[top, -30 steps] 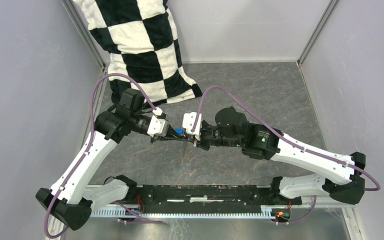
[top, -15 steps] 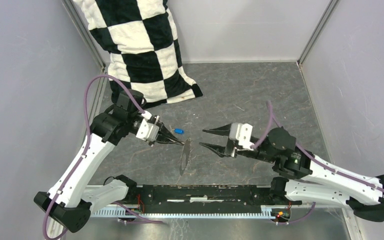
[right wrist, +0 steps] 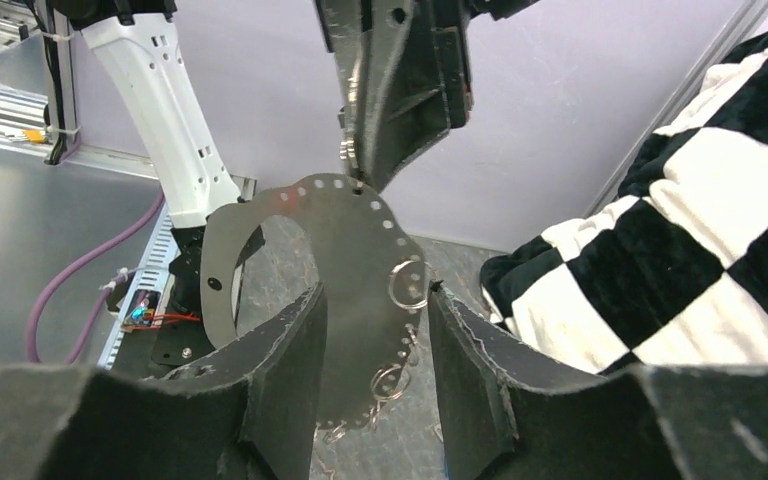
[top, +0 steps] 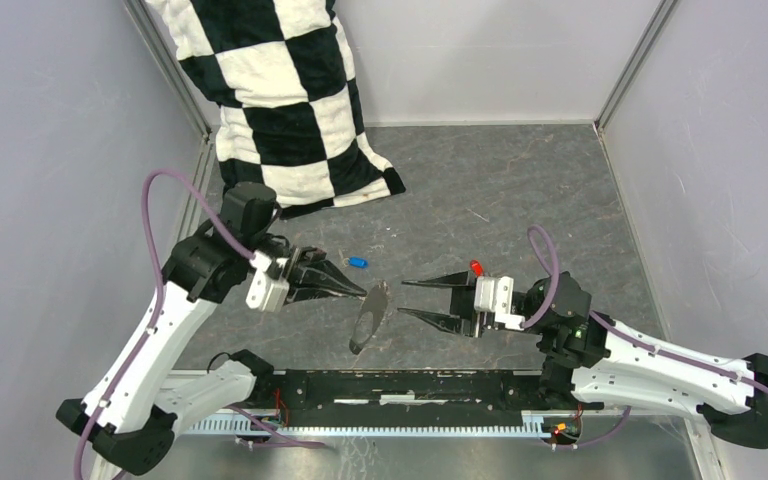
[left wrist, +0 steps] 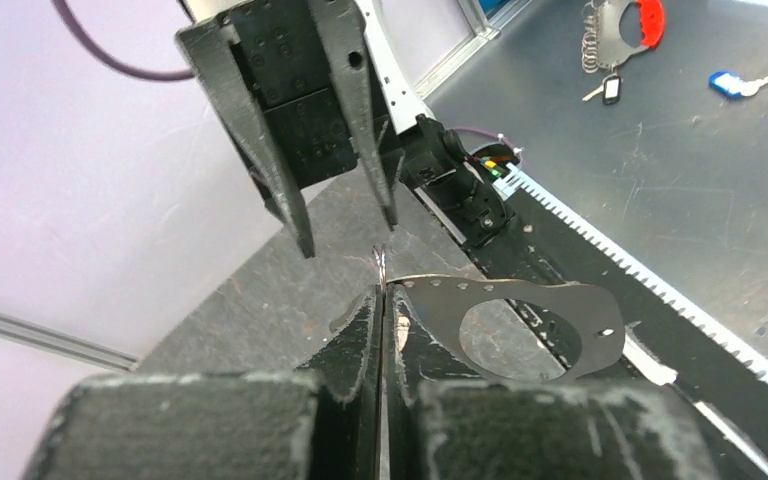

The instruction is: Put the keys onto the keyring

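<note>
Both loose: blue key [top: 357, 263] 12 o'clock of keyring [top: 370, 320], red key [top: 476, 267] 2 o'clock. L gripper [top: 361, 291] pinches keyring edge; R gripper [top: 402, 298] wide, empty. Next I'd send R for a key.

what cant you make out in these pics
Top view: flat grey metal keyring plate is seen at a slant, so its small wire rings do not show there.
Top view: tiny blue-headed key and red-headed key are too small to show their metal parts.
Right wrist view: the plate's lower edge is hidden by the jaws of the right gripper.
Left wrist view: its gripped edge is hidden between the jaws of the left gripper.
</note>
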### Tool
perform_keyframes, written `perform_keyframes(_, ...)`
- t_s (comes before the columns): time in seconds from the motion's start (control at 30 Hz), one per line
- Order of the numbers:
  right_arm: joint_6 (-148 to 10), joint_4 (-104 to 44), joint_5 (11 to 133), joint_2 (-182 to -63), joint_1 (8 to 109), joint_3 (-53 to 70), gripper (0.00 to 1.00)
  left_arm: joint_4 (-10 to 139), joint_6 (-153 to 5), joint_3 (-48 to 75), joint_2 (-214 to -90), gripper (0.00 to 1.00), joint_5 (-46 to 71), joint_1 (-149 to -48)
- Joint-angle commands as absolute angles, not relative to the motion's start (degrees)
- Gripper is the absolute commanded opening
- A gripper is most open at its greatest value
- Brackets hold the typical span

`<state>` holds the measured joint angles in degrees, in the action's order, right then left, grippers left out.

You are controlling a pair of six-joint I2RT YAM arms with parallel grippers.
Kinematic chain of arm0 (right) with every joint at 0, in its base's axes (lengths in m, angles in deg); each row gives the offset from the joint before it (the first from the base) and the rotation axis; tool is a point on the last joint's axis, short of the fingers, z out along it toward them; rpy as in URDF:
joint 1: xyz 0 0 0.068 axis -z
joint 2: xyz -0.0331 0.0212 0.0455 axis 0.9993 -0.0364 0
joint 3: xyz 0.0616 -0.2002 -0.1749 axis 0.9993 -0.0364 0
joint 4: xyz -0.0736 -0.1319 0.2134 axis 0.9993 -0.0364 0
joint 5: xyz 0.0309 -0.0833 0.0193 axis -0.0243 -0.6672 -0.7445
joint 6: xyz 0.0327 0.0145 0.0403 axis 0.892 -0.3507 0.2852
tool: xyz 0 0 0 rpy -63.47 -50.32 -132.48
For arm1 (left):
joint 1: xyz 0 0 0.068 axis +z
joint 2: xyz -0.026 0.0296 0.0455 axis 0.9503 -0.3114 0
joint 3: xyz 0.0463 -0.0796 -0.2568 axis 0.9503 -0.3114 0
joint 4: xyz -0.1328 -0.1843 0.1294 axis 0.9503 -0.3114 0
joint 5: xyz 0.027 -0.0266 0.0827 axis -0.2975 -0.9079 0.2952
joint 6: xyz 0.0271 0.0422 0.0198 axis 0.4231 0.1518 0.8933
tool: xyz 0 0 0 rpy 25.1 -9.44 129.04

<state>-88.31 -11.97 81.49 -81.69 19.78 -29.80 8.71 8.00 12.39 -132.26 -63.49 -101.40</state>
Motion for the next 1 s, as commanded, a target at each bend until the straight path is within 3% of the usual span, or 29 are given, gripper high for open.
perform_keyframes(0.0, -88.31, -10.33, 78.22, -81.97, 19.80, -29.16, 0.48, 9.71, 20.46, 10.33, -128.90, 0.02, -62.94, -102.90)
perform_keyframes(0.1, -85.63, -14.34, 68.42, -83.48, 19.96, -27.46, 0.53, 9.67, 18.74, 10.10, -129.51, 0.02, -61.87, -103.06)
perform_keyframes(0.3, -71.71, -28.41, 36.17, -91.81, 24.71, -24.24, 0.69, 11.92, 1.73, 8.27, -132.71, 0.02, -57.42, -102.97)
perform_keyframes(0.4, -60.47, -37.65, 37.07, -97.87, 33.57, -23.29, 0.69, 11.68, -2.51, 6.61, -133.68, 0.02, -55.35, -102.82)
perform_keyframes(0.53, -56.20, -37.79, 39.82, -99.58, 41.80, -30.14, 0.71, 11.22, -3.44, 4.39, -133.53, 0.02, -54.37, -102.37)
perform_keyframes(0.73, -51.80, -37.96, 34.68, -102.49, 43.06, -36.97, 0.70, 11.25, -4.59, 1.53, -131.80, 0.02, -53.40, -101.92)
perform_keyframes(0.97, -54.09, -36.22, 31.73, -109.92, 45.74, -39.25, 0.56, 11.15, -4.60, 0.24, -130.02, 0.02, -53.92, -101.92)
